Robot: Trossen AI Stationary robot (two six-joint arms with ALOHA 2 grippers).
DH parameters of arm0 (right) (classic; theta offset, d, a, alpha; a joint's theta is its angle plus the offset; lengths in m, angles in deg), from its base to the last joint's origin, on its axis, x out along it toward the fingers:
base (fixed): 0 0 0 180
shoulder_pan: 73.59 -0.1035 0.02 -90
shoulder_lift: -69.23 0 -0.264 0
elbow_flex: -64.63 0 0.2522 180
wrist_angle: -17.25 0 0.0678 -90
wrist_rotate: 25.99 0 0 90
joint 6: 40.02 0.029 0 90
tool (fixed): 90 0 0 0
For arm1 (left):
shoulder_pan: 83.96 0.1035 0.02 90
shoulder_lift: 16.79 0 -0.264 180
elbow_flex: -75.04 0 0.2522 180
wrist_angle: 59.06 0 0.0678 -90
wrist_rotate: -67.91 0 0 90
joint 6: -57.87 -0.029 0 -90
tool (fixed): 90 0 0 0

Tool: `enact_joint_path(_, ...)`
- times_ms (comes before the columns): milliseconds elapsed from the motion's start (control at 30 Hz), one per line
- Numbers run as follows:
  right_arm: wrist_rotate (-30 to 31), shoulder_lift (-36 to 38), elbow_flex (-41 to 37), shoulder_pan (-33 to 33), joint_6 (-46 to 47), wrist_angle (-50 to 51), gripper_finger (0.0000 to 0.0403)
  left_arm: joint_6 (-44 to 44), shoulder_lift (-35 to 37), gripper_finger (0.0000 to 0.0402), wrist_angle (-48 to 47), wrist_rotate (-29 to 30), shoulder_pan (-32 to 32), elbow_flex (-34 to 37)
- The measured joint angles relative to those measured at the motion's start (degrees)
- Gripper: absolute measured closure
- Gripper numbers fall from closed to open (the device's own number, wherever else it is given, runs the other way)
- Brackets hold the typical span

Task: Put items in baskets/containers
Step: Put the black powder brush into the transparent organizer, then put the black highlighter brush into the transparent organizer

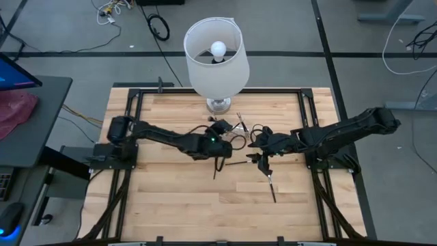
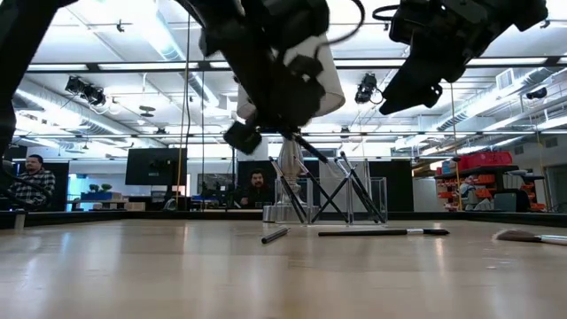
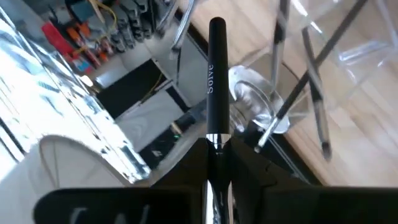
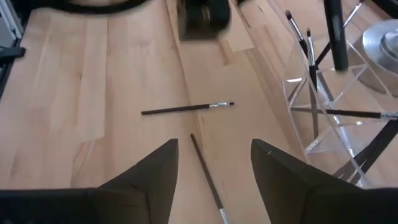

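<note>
At counter centre in the high view, the left pincer point(image 1: 217, 142) hangs near the lamp point(image 1: 216, 51) base, clamped on a brush point(image 1: 217, 166) whose dark handle points toward the box; the clear box point(image 1: 240, 126) sits just at 1 o'clock of it, hard to make out against the wood. The right pincer point(image 1: 263, 159) hovers at 3 o'clock of the left one, fingers apart and empty, with one brush point(image 1: 272, 188) lying at its 6 o'clock and another point(image 1: 237, 163) between the two arms. From the low view, the box point(image 2: 354, 202) stands at the far side with several brushes leaning crossed inside it, while loose ones lie flat on the counter point(image 2: 177, 275); which arm is which is hard to read here, as both are cut off at the top. Through the left wrist view, the held brush point(image 3: 215, 87) shows as a glossy, stiff black rod, likely very light and slippery, so a grip near mid-handle rather than on the soft bristles seems wisest; its tip is hidden behind the fingers. Through the right wrist view, two thin brushes point(image 4: 186, 107) lie just ahead of the spread fingers point(image 4: 155, 171), so flat on the wood that pinching them looks fiddly; the box point(image 4: 329, 106) is partly cut off.
</note>
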Motion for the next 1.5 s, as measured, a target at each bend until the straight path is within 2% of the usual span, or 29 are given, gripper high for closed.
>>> enact_joint_path(200, 0.0, 0.0, 0.0, 0.0, -2.75, -0.32, 0.0197, -13.19, -5.07, 0.0354, 8.25, 1.41, 1.23, 0.03)
enact_joint_path(333, 0.0, 0.0, 0.0, 0.0, -3.13, -1.15, 0.0197, -19.27, -7.13, 0.0351, 8.74, 2.05, 3.19, 0.02)
enact_joint_path(600, 0.0, 0.0, 0.0, 0.0, -4.27, -2.55, 0.0197, -24.31, -7.36, 0.0332, 11.34, 0.88, 3.71, 0.0)
enact_joint_path(800, 0.0, 0.0, 0.0, 0.0, -4.21, -2.66, 0.0197, -29.18, -7.36, 0.0293, 11.64, -2.24, 3.27, 0.01)
enact_joint_path(900, 0.0, -0.02, 0.0, 0.0, -4.19, -2.66, 0.0197, -26.09, -7.36, 0.0267, 12.04, -1.55, 3.33, 0.02)
enact_joint_path(1033, -0.02, -0.02, 0.0, 0.0, -3.87, -2.63, 0.0197, -20.91, -7.36, 0.0239, 17.77, 5.94, 1.94, 0.01)
enact_joint_path(1100, -0.02, -0.02, 0.0, 0.0, -3.73, -2.54, 0.0197, -16.58, -6.16, 0.0232, 18.26, 7.38, 0.59, 0.1)
enact_joint_path(1233, -0.02, -0.04, 0.0, 0.0, -3.41, -2.4, 0.0197, -10.54, -1.67, 0.0233, 18.53, 9.48, -3.0, 0.02)
enact_joint_path(1367, -0.04, -0.04, -1.08, 0.0, 0.65, -2.94, 0.0197, -5.05, 3.93, 0.0244, 17.31, 12.69, -6.76, 0.06)
enact_joint_path(1433, -0.11, -0.04, -2.21, 0.0, 3.23, -2.97, 0.0197, -0.7, 7.49, 0.0249, 16.45, 13.77, -8.26, -0.02)
enact_joint_path(1500, -0.11, -0.04, -3.3, 0.0, 5.38, -2.9, 0.0197, 6.42, 11.6, 0.0254, 11.44, 13.04, -9.28, 0.07)
